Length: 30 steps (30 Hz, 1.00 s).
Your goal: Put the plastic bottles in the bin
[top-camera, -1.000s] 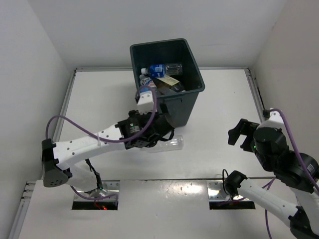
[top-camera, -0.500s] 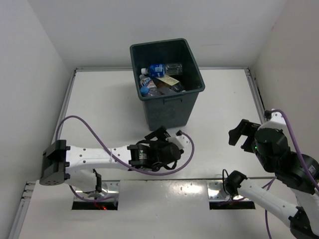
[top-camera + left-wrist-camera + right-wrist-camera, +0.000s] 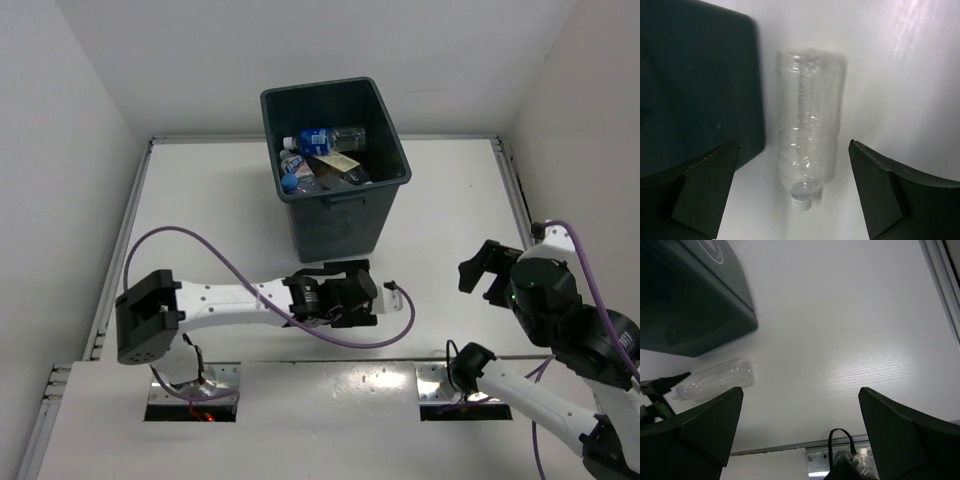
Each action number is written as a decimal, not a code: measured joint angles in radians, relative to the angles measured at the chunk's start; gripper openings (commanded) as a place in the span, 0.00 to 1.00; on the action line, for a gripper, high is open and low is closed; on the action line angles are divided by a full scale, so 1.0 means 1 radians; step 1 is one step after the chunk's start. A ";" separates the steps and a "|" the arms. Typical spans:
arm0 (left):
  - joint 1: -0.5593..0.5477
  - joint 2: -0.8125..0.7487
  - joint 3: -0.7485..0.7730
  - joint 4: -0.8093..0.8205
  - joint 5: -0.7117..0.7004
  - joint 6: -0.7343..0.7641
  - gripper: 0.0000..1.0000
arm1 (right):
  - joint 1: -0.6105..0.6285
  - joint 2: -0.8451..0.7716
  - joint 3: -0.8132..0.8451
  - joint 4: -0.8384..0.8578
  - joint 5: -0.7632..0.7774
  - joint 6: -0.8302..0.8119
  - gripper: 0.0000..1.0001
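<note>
your left tool (image 3: pixel 792 146) gapes over a blurred clear bottle (image 3: pixel 810 125) beside the bin (image 3: pixel 700 85), hidden overhead; right tool (image 3: pixel 801 390) spread wide.

The bin (image 3: pixel 335 225) is dark grey-green, the loose bottle (image 3: pixel 810 135) clear, the table (image 3: pixel 200 200) white.

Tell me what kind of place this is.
Probably a robot test cell in a lab: a white table boxed in by bare white walls, a left arm and right arm mounted at its near edge, and a bin of bottles as staged props.
</note>
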 measured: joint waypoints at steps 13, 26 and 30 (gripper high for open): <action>0.107 0.129 0.006 -0.011 0.117 0.101 1.00 | 0.000 0.000 -0.018 -0.043 0.009 0.070 1.00; 0.222 0.268 0.054 -0.003 0.327 0.100 0.77 | 0.000 0.053 -0.030 -0.039 0.035 0.101 1.00; 0.232 0.270 0.065 -0.005 0.405 0.069 0.50 | 0.000 0.060 -0.030 -0.030 0.040 0.103 1.00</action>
